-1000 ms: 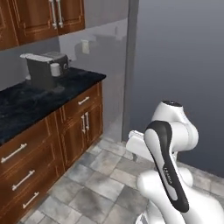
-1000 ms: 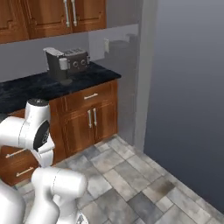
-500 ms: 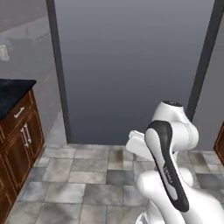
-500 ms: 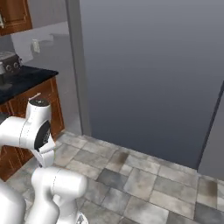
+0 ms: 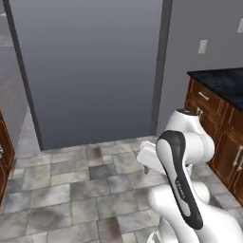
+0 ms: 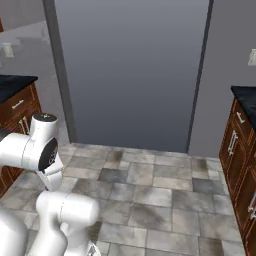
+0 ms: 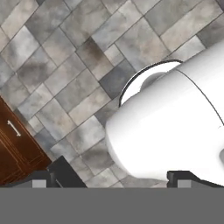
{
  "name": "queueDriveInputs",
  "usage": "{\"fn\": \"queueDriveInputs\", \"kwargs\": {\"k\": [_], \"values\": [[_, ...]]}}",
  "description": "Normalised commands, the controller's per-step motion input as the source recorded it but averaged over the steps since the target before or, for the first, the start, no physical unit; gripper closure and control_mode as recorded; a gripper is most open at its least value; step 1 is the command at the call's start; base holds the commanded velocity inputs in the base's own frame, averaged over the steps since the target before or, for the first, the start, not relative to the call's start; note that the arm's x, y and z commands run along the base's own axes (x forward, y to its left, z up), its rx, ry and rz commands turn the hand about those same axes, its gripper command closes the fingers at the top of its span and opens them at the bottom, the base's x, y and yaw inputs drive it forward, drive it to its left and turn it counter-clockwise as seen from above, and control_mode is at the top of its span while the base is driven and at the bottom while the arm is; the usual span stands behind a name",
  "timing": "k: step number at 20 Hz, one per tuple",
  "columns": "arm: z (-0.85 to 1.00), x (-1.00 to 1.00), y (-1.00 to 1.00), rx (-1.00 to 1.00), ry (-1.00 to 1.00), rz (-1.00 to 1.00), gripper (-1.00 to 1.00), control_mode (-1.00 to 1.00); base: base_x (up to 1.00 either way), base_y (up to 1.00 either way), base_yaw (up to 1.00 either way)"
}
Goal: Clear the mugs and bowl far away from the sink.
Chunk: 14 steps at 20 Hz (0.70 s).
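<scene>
– Two dark fingertips (image 7: pixel 65 173) rise at the bottom of the hand view; how do the jaws stand?
– Spread wide, one tip far to the left and the other far to the right; the gripper (image 7: pixel 114 178) points down at a grey stone-tiled floor (image 7: pixel 65 52); a brown wooden cabinet (image 7: pixel 13 148) with a small silver handle (image 7: pixel 14 128) sits at the lower left of that view.
– And the arm?
– Folded close over the base; the white arm (image 5: pixel 190 142) with its dark strip rises from the lower right of the left base view, and from the lower left of the right base view.
– What lies ahead of it?
– A tall, flat grey panel (image 5: pixel 90 66) with darker grey posts at its sides, reaching down to the tiles; to the right, wooden cabinets (image 5: pixel 223 137) under a black speckled countertop (image 5: pixel 223 78), with a pale wall outlet (image 5: pixel 202 46) above them; the right base view has another run of the same cabinets (image 6: pixel 17 112) at its left edge.
– Where are the mugs, the bowl and the sink?
– That I cannot tell; the tiles in front of the base are bare, and so is the strip of black counter on the right.
</scene>
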Motion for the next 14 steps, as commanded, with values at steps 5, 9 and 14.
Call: {"fn": "queueDriveInputs", "kwargs": {"k": [5, 9, 14], "values": [[0.0, 0.0, 0.0, 0.0, 0.0, 0.0, -1.0, 1.0, -0.84, 0.44, -0.37], [0.0, 0.0, 0.0, 0.0, 0.0, 0.0, -1.0, 1.0, -0.61, 0.28, -0.38], [0.0, 0.0, 0.0, 0.0, 0.0, 0.0, -1.0, 1.0, -0.54, 0.1, -0.43]]}}
